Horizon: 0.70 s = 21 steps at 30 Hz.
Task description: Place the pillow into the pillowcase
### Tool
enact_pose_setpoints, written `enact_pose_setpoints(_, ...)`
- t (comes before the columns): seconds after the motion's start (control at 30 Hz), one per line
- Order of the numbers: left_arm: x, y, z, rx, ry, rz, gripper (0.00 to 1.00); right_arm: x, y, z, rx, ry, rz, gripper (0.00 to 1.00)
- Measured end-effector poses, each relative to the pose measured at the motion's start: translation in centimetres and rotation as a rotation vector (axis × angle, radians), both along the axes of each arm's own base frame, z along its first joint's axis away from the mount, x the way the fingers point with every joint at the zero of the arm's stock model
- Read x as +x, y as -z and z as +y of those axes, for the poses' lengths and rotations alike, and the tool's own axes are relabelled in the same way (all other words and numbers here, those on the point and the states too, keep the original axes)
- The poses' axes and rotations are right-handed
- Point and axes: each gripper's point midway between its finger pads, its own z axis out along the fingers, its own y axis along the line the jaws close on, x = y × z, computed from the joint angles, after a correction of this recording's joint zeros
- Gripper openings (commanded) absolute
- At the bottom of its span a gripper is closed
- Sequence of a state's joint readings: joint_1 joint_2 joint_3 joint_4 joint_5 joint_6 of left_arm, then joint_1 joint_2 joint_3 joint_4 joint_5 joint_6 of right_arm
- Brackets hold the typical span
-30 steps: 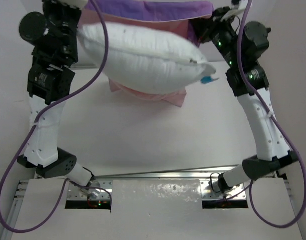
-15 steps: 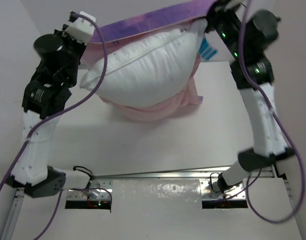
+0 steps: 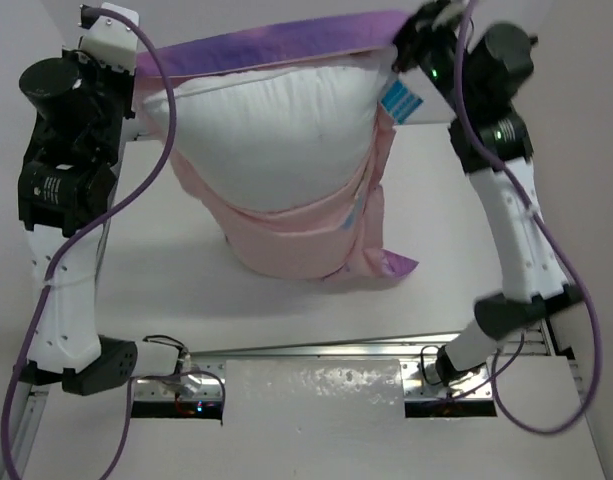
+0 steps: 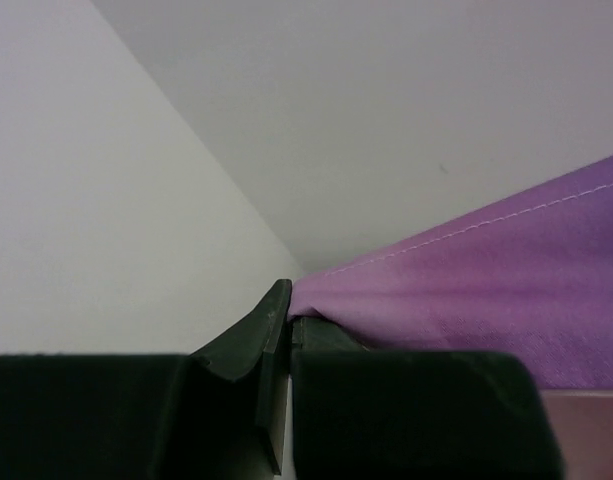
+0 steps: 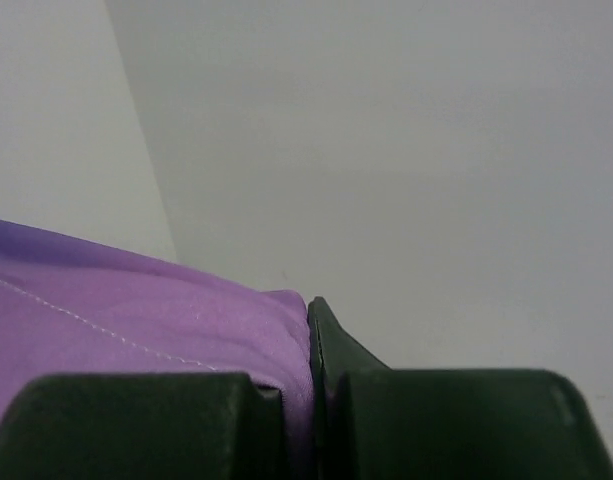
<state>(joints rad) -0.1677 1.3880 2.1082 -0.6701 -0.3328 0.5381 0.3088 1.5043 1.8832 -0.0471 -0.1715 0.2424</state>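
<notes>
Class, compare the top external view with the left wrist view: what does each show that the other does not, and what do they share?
Only the top external view: the white pillow, its lower part covered by the pink side of the pillowcase, the blue tag, the right gripper at the pillowcase's upper corner, and the table. Only the left wrist view: the left gripper up close, shut on the pillowcase's edge, and the white stitch line. Both: the pillowcase's purple outer fabric.

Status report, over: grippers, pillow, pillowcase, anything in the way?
Both shut on pillowcase hem: left gripper, right gripper. Lower part of pillow inside, upper part bare. Nothing seen in the way.
</notes>
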Motion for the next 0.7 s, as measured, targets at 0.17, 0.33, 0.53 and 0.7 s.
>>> enact_pose_setpoints(0.17,1.7,-4.3,1.9,-0.06,-0.047,-0.058,0.0,6.8,-0.8,2.1,0.007,-0.033,0.045,0.0)
enact_pose_setpoints(0.33,3.5,3.0,0.9,-0.044,0.011,0.104,0.0,1.5,7.3,-0.3,0.007,-0.006,0.137,0.0)
enact_pose_setpoints(0.53,4.4,15.5,1.5,-0.116,0.03,0.454,0.0,6.8,3.1,3.6,-0.025,-0.128,0.158,0.0)
enact_pose_setpoints(0.7,10.3,7.9,4.0,-0.087,-0.016,0.182,0.0,9.9,5.7,3.4,0.06,-0.104,0.139,0.0)
